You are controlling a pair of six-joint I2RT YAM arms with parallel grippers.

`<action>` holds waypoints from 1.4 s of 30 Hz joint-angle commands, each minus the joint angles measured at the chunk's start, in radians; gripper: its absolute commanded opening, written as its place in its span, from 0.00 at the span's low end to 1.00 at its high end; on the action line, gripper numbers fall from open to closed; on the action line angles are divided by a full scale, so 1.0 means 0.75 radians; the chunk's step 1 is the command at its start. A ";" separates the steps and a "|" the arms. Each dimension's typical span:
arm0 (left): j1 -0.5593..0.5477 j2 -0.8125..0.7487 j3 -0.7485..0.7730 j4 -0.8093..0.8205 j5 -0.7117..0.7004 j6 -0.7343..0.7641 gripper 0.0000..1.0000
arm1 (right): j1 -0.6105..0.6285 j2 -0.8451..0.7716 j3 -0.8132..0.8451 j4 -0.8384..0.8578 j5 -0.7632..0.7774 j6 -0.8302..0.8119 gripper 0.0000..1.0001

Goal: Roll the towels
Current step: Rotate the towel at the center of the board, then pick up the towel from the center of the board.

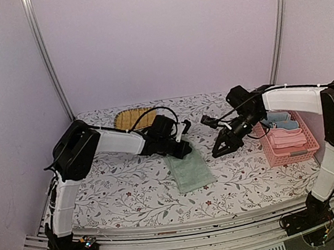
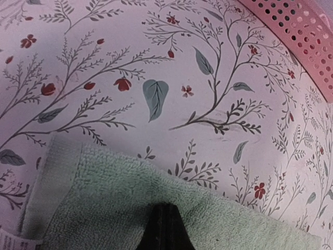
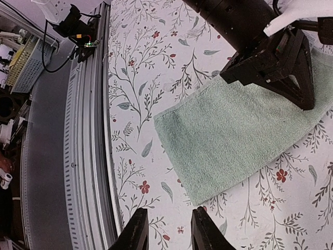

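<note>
A pale sage green towel [image 1: 191, 171] lies flat on the flowered table, long side running front to back. My left gripper [image 1: 185, 150] sits at its far end, fingers together, pinching the towel's edge [image 2: 104, 208], which bunches around the dark fingertips [image 2: 166, 226]. The right wrist view shows the same towel [image 3: 234, 135] with the left gripper [image 3: 307, 101] on its far edge. My right gripper [image 1: 219, 152] is open and empty, hovering over bare table just right of the towel. A pink towel [image 1: 288, 139] and a light blue towel [image 1: 281, 119] lie in the basket.
A pink perforated basket [image 1: 311, 151] stands at the right of the table and shows in the left wrist view [image 2: 307, 36]. A yellow-brown woven mat [image 1: 134, 118] lies at the back left. A metal rail [image 3: 88, 156] runs along the table's front edge.
</note>
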 commanded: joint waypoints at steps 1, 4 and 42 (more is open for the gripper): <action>0.028 -0.019 -0.006 -0.086 0.059 0.064 0.00 | -0.009 -0.108 -0.003 0.005 0.065 -0.064 0.32; 0.030 -0.196 -0.094 -0.034 0.093 0.097 0.15 | -0.008 -0.147 0.018 0.017 0.110 -0.069 0.32; -0.350 -0.521 -0.816 0.278 -0.005 0.440 0.46 | -0.144 -0.166 -0.182 0.175 -0.015 -0.190 0.40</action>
